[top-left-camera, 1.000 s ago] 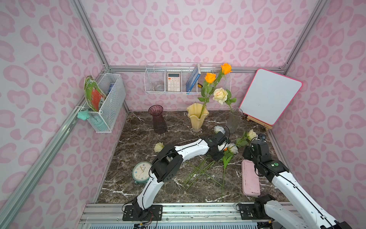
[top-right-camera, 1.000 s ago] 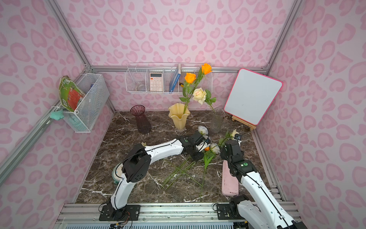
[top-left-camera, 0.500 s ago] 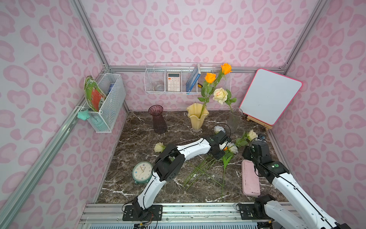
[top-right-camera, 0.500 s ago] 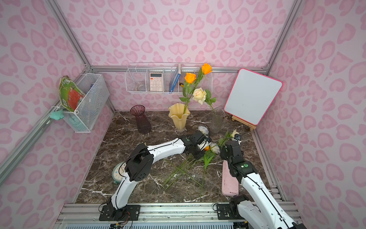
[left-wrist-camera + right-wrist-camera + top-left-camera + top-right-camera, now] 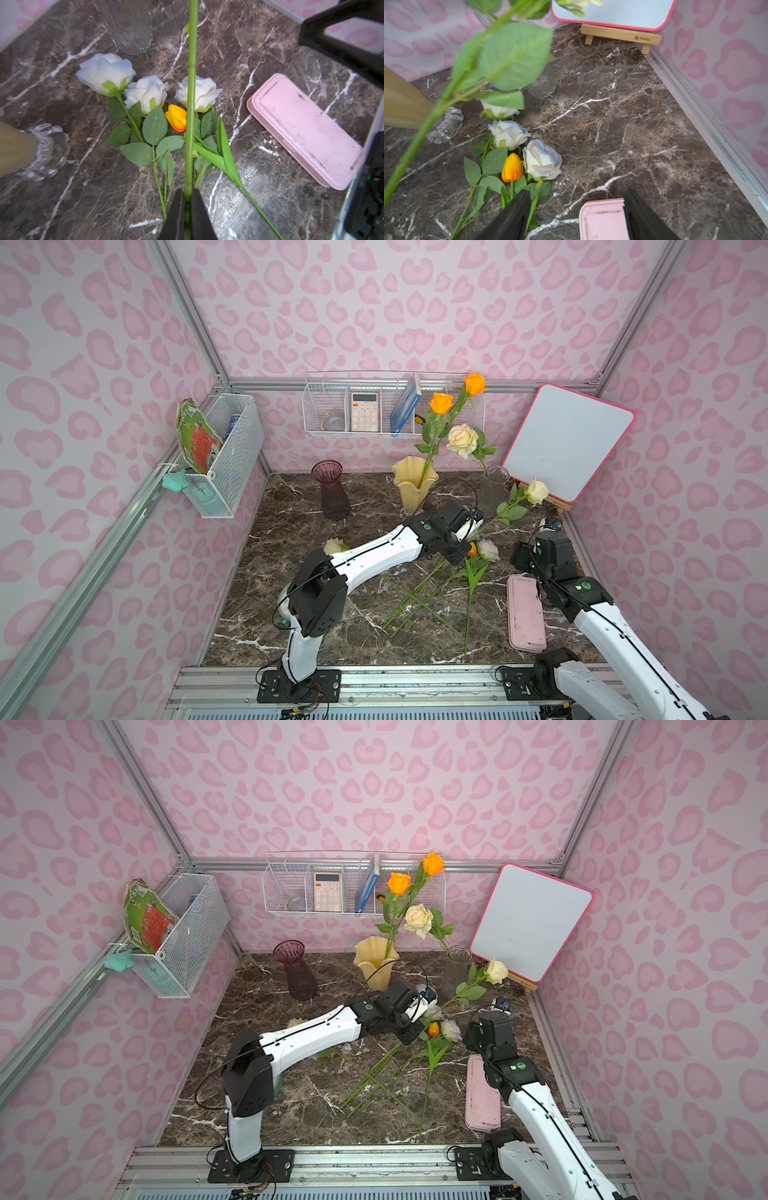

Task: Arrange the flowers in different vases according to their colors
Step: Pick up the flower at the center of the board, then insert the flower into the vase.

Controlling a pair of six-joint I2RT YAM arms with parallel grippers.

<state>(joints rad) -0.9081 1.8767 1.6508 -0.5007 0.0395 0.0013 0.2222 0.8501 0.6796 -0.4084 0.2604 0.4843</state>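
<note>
Moved: the cream rose [image 5: 536,490] sat higher in the frame than a second before. It was right of the middle in both top views, lifted off the table [image 5: 291,531].
Left gripper: the left gripper [image 5: 187,192] had pinched shut on that rose's green stem [image 5: 192,62]. Its jaws pressed the stem from both sides at the bottom middle of the left wrist view.
Only the left wrist view: it showed the pinch. In the top views the arm hid the fingers.
Only the top views: they showed the held flower's whole head. The left wrist view cut it off at the top edge.
Right gripper: the right gripper [image 5: 577,193] was open and held nothing. Its jaws were wide apart at the bottom of the right wrist view, above one end of the pink case [image 5: 602,220].
On the table: three white roses [image 5: 146,91] and the orange tulip [image 5: 176,117] lay close together in the middle of the left wrist view.
Yellow vase: the yellow vase [image 5: 413,485] held two orange roses [image 5: 441,403], in the upper middle of a top view.
Clear vase: the clear vase [image 5: 492,485], just to the right, held one cream flower [image 5: 461,438].
Purple vase: the purple vase [image 5: 330,489] stood left of the yellow one.
</note>
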